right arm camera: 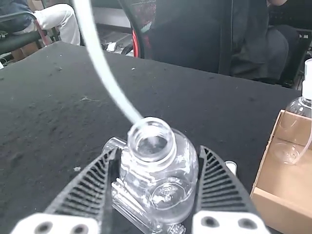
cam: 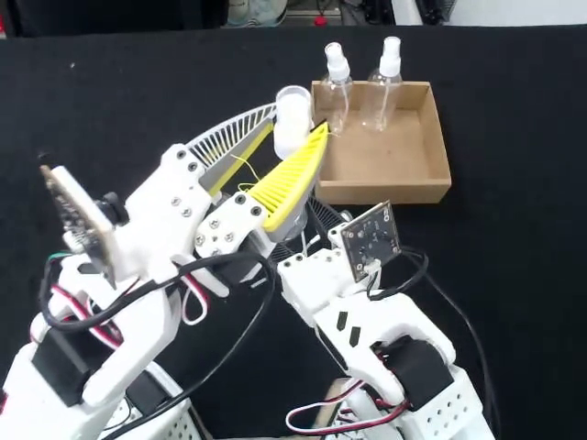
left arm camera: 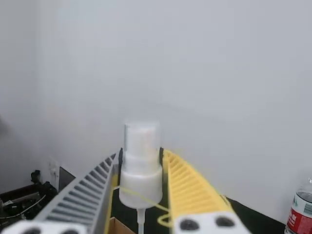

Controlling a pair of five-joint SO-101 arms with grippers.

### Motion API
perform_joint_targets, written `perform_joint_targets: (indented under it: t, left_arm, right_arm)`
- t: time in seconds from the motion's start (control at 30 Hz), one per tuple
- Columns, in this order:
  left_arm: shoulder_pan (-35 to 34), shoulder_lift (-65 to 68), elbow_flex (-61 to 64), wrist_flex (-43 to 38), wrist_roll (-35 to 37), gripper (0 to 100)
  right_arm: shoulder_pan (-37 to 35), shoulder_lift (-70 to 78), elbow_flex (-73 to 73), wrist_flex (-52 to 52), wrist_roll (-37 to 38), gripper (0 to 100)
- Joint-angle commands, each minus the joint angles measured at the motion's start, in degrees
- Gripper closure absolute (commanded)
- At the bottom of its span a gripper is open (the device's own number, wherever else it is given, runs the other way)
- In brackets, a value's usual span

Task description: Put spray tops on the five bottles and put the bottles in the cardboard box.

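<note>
My left gripper (cam: 293, 126) is shut on a white spray top (cam: 293, 115), clamped between its grey and yellow fingers and raised beside the cardboard box (cam: 431, 174). In the left wrist view the spray top (left arm camera: 141, 146) stands upright in the gripper (left arm camera: 141, 168), with its thin tube (left arm camera: 141, 222) hanging down. My right gripper (right arm camera: 157, 156) is shut on a clear open bottle (right arm camera: 158, 183). The white tube (right arm camera: 105, 63) runs down to the rim of the bottle's neck (right arm camera: 150, 139). Two capped bottles (cam: 337, 87) (cam: 385, 82) stand in the box.
The table (cam: 514, 275) is covered in black cloth. In the right wrist view the box (right arm camera: 287, 195) lies close beside the held bottle, with a capped bottle (right arm camera: 297, 122) inside. Another bottle (left arm camera: 302, 214) with a red label stands off to the side.
</note>
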Motion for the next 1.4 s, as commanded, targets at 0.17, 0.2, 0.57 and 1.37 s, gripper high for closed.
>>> perform_joint_targets:
  t: [0.17, 0.2, 0.57, 1.37]
  left_arm:
    - [0.7, -0.7, -3.0, 0.5, -0.1, 95]
    - [0.6, -0.7, -2.2, 0.5, -0.1, 95]
    - [0.4, -0.6, 3.1, 0.4, -1.1, 95]
    - [-5.1, -0.8, 16.7, 0.5, -10.5, 95]
  right_arm:
    - [-0.6, -0.9, -0.1, -1.6, 0.4, 88.1]
    - [-0.6, -0.9, -0.1, -1.6, 0.4, 88.1]
    - [-0.6, -0.9, -0.1, -1.5, 0.4, 88.1]
    - [-0.5, -0.9, -0.1, -1.4, 0.4, 88.1]
